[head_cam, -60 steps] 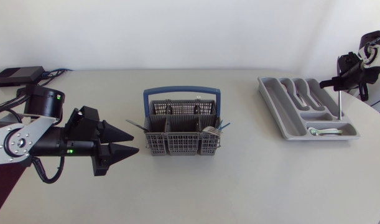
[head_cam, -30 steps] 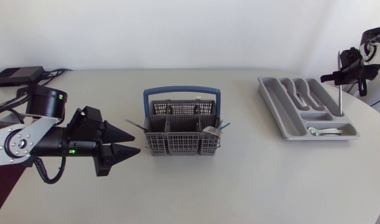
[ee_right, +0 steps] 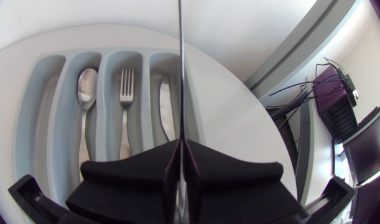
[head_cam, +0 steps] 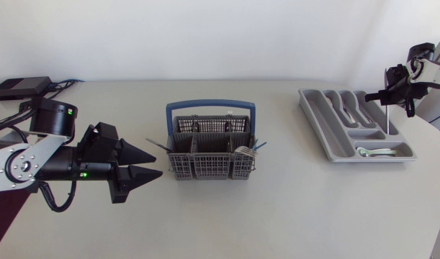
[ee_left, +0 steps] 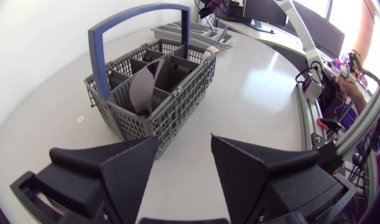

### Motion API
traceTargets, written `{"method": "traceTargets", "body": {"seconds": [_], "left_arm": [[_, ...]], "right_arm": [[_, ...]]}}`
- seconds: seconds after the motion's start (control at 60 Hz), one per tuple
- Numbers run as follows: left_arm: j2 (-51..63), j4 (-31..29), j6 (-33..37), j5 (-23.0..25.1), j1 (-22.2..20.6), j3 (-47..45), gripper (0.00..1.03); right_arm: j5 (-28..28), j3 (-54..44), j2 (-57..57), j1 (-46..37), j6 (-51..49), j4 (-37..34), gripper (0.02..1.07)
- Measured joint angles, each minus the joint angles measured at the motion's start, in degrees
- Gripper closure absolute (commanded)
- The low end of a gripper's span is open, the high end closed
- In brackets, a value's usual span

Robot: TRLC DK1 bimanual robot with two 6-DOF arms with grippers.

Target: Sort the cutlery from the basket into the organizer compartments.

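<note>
Knife (ee_right: 180, 74) | clamped edge-on in right tool (ee_right: 180, 146), hangs upright over organizer (head_cam: 315, 128), far right | prob. stiff, light, slick steel; grip firm at handle | left tool (ee_left: 185, 140) wide, nr basket (head_cam: 209, 167), mid counter (head_cam: 292, 208)

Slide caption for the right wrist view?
Right gripper shut on a slim cutlery piece, above the organizer holding spoon, fork and knife.
</note>
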Motion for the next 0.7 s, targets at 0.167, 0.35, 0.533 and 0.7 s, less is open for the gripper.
{"method": "traceTargets", "body": {"seconds": [0.167, 0.35, 0.533, 0.7], "left_arm": [[0.0, 0.7, 0.0, 0.0, 0.0, 0.0, 0.43], [0.0, 0.8, 0.0, 0.0, -0.1, 0.0, 0.43], [0.0, 0.8, -0.2, -0.2, -0.6, 0.0, 0.43], [0.0, 0.9, -0.8, -0.5, -0.6, 0.0, 0.43]], "right_arm": [[0.8, 4.7, 4.1, 0.0, 0.2, -2.1, 1.01], [1.2, 12.3, 9.1, 0.0, 1.3, -5.3, 1.01], [1.4, 24.1, 16.0, 0.3, 2.2, -11.6, 0.89], [1.5, 47.0, 28.6, 1.3, 2.8, -23.1, 0.85]]}}
